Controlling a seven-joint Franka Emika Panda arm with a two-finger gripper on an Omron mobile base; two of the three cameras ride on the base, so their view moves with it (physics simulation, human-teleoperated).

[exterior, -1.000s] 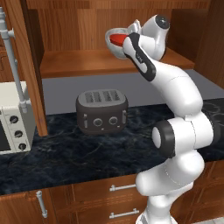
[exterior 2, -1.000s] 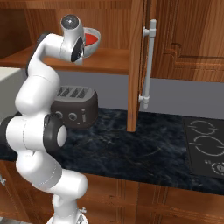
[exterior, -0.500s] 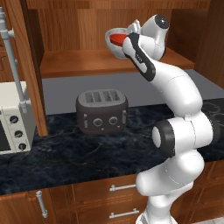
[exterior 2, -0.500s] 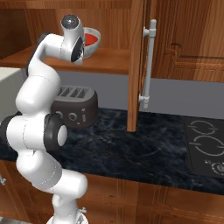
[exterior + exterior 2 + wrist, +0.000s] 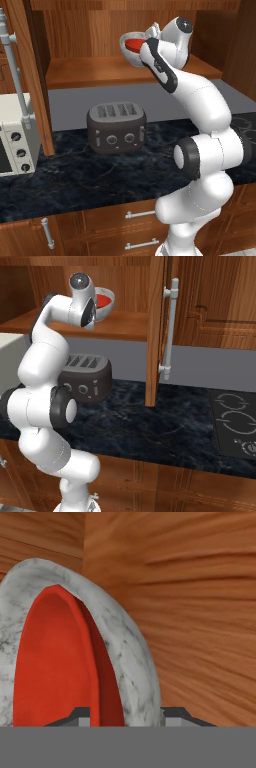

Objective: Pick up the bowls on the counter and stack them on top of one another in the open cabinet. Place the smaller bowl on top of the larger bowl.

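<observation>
Hand view shows the red bowl point(image 5: 55, 662) nested inside the white bowl point(image 5: 127, 647), both rims side by side and running between the two finger tips point(image 5: 172, 714), with cabinet wood behind. The gripper point(image 5: 125, 717) appears narrowed onto the two rims together — a tip on either side of them — though actual contact cannot be made out.

In the left base view the arm reaches up into the cabinet point(image 5: 100, 30), and the gripper point(image 5: 148, 39) sits at the near rim of the stacked bowls, the red bowl point(image 5: 134, 46) showing inside the white bowl point(image 5: 129, 55). They are above the right part of the shelf point(image 5: 90, 75), toward its front edge; whether the white bowl's base rests on the board cannot be told. The right base view puts the pair just behind the wrist, red bowl point(image 5: 101, 300) in white bowl point(image 5: 106, 310), near the shelf's point(image 5: 125, 326) front edge.

As for handling, both bowls look rigid and probably breakable. The red one is glossy and likely slippery; the white one looks heavier. A rim pinch is the obvious hold — thin wall, jaws straddling it. Held at one edge, the weight hangs off to the side, so the bowls could tip or slip.

The toaster point(image 5: 116, 126) stands on the counter point(image 5: 75, 175) below, well apart.
</observation>
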